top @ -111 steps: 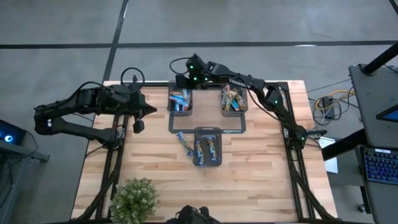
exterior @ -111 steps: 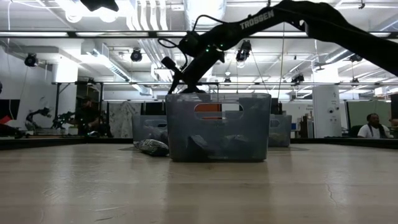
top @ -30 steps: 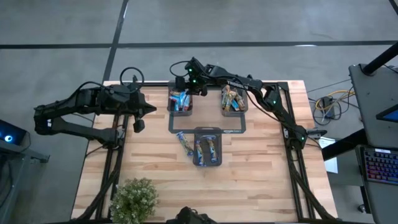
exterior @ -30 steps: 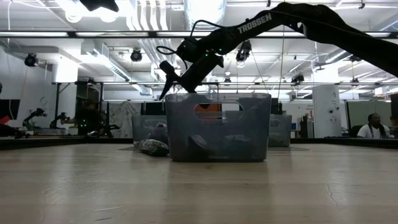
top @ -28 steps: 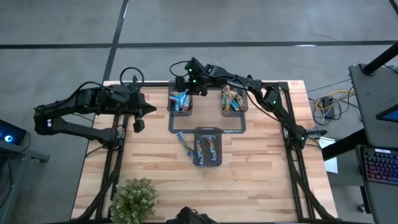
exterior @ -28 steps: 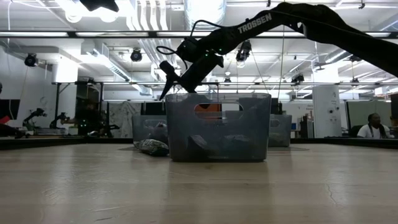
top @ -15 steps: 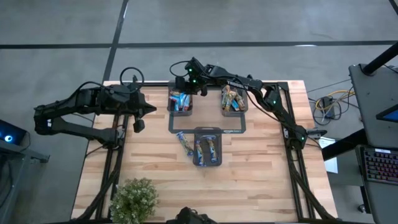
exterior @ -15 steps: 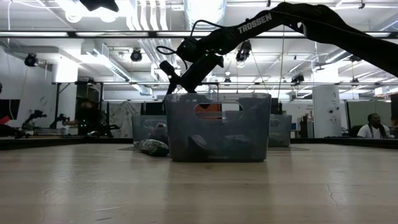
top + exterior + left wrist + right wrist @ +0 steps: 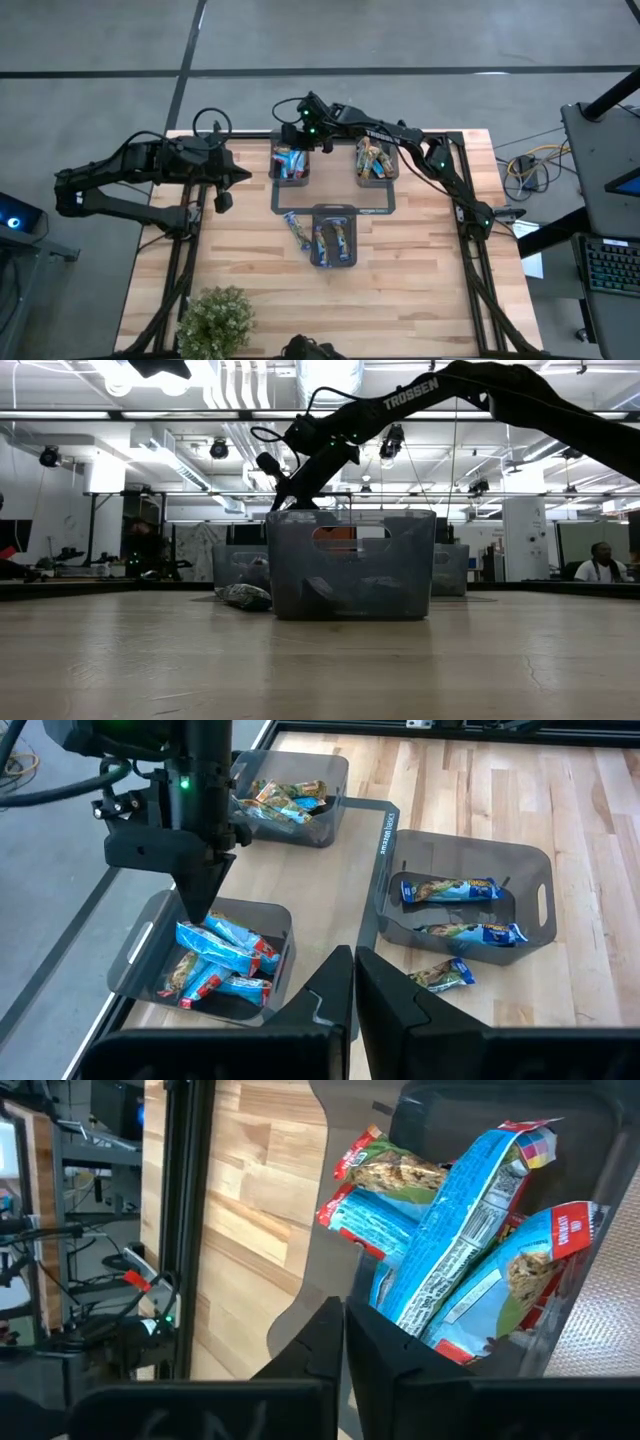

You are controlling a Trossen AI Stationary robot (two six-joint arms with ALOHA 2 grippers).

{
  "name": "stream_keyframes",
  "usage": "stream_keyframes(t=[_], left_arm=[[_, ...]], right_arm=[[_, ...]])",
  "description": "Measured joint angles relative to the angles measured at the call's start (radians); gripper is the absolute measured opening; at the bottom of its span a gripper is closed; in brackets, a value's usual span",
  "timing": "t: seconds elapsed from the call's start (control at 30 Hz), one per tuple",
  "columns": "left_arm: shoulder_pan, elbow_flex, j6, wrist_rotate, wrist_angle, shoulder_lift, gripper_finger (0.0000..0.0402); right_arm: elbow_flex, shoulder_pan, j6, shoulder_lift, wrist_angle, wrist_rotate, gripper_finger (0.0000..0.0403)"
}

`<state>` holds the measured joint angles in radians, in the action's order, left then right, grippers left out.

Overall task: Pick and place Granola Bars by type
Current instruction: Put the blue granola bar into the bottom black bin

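Three dark grey trays hold granola bars: the far left tray, the far right tray and the near tray. One loose bar lies flat on the wood just left of the near tray. My right gripper hangs shut and empty just above the bars in the far left tray. My left gripper waits shut over the table's left side.
A potted plant stands at the near left corner. Bare wood lies right of the trays and along the near edge. In the low view, a seated person shows in the room beyond the table.
My right gripper has shut its fingers while staying over the far left tray; nothing is between them. The bars and trays have not moved.
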<state>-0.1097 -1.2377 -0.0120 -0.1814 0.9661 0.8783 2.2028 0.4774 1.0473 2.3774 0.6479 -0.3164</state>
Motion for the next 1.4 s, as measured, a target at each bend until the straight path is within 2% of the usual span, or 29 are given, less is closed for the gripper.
stream_keyframes(t=[0.23, 0.63, 1.13, 1.4], left_arm=[[0.0, 0.0, -0.002, 0.0, 0.0, 0.0, 0.0], [0.0, 0.0, -0.011, 0.0, -0.002, 0.0, 0.0], [0.0, 0.0, -0.018, 0.0, -0.005, -0.002, 0.0], [0.0, 0.0, -0.014, 0.0, -0.005, -0.004, 0.0]], right_arm=[[0.0, -0.003, -0.03, -0.038, -0.002, 0.001, 0.0009], [0.0, -0.019, -0.177, -0.19, 0.002, 0.015, 0.0008], [0.0, -0.087, -0.581, -0.448, 0.088, 0.031, 0.0008], [0.0, -0.138, -0.725, -0.584, 0.182, 0.031, 0.0008]])
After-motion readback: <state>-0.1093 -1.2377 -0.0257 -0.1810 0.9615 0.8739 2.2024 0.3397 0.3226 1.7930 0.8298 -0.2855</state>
